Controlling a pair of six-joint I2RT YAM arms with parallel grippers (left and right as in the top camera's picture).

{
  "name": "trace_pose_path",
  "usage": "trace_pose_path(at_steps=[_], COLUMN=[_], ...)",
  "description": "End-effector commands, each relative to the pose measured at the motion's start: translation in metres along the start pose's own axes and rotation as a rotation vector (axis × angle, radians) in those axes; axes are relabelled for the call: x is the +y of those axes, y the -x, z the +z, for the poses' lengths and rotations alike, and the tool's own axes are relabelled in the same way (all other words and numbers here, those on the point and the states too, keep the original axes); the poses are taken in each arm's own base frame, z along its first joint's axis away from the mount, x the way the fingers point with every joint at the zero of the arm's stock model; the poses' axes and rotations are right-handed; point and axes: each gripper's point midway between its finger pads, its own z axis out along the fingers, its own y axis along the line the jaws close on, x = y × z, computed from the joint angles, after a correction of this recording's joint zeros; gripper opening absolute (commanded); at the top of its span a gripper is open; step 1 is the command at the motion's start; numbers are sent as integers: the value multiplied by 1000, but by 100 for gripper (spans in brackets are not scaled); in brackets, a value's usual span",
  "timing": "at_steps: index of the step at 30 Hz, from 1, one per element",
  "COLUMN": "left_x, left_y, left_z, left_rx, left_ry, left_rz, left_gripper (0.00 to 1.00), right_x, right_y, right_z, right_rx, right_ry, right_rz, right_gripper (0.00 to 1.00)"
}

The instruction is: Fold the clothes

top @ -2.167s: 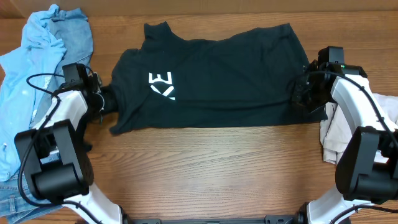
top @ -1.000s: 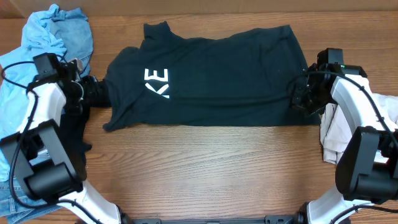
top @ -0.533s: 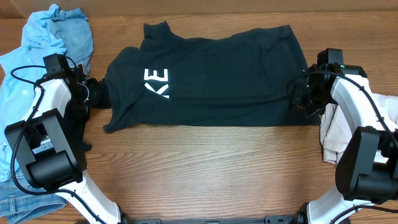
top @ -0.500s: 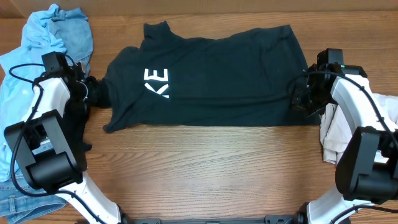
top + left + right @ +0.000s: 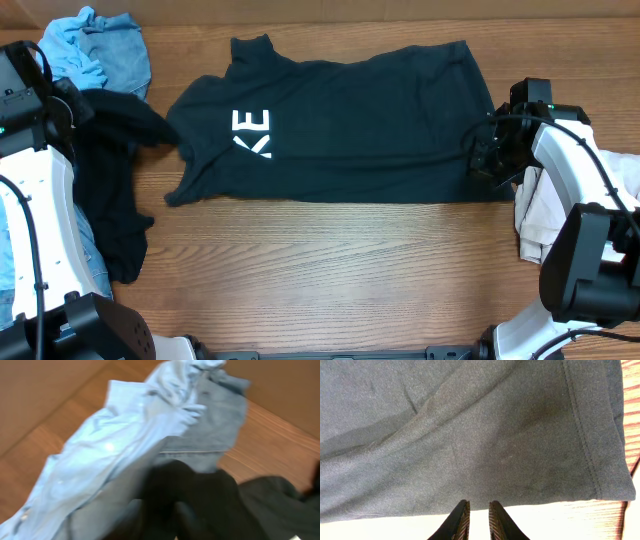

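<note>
A black T-shirt (image 5: 350,120) with white letters lies spread on the wooden table. My right gripper (image 5: 490,155) is at the shirt's right hem. In the right wrist view its fingers (image 5: 479,510) are almost together, with their tips at the edge of the hem (image 5: 530,485). My left gripper (image 5: 72,103) is raised at the far left. In the blurred left wrist view its fingers (image 5: 167,517) close on black cloth (image 5: 200,490). That black cloth (image 5: 110,190) runs from the gripper towards the shirt's left edge. I cannot tell whether it is part of the shirt.
A heap of light blue shirt (image 5: 62,45) and denim (image 5: 115,50) lies at the back left, also in the left wrist view (image 5: 110,450). A pale folded cloth (image 5: 535,210) lies at the right edge beside my right arm.
My left arm has risen and swung left, away from the shirt's left edge, drawing black cloth out with it. The right arm and the shirt's right side have not moved.
</note>
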Motion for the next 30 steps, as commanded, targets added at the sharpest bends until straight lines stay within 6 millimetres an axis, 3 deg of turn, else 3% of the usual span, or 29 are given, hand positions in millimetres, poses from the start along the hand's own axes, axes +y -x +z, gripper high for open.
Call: trace_pose_path(at_steps=[1, 2, 5, 6, 10, 11, 14, 17, 19, 21, 24, 27, 30], left_x=[25, 32, 36, 25, -69, -78, -88, -88, -82, -75, -80, -92, -100], left_y=[14, 14, 8, 3, -27, -40, -86, -124, -140, -150, -154, -151, -141], left_z=[-13, -14, -14, -12, -24, -25, 0, 40, 62, 84, 115, 136, 147], left_rx=[-60, -60, -35, -7, 140, 190, 361, 491, 544, 564, 539, 480, 417], left_ry=[154, 190, 204, 138, -424, -473, -465, -396, -327, -264, -252, -271, -282], left_rz=[-81, -79, -79, -77, 91, 107, 186, 213, 171, 148, 130, 137, 143], left_gripper=[17, 10, 13, 10, 4, 4, 4, 12, 29, 30, 56, 65, 64], right_x=[-1, -1, -1, -1, -1, -1, -1, -1, -2, -2, -2, -2, -2], right_y=[-2, -2, -2, -2, -2, -2, -3, -3, -4, -4, -4, -5, -5], right_z=[3, 3, 3, 3, 2, 3, 3, 3, 2, 2, 2, 2, 2], right_rx=[8, 7, 8, 8, 8, 8, 11, 13, 16, 17, 16, 19, 20], right_ry=[-6, -6, -6, -6, -6, -6, -7, -7, -7, -8, -7, -8, -8], right_rz=[-15, -15, -15, -15, -15, -15, -14, -14, -13, -13, -13, -13, -13], right_gripper=[17, 17, 17, 17, 17, 17, 17, 17, 17, 17, 17, 17, 17])
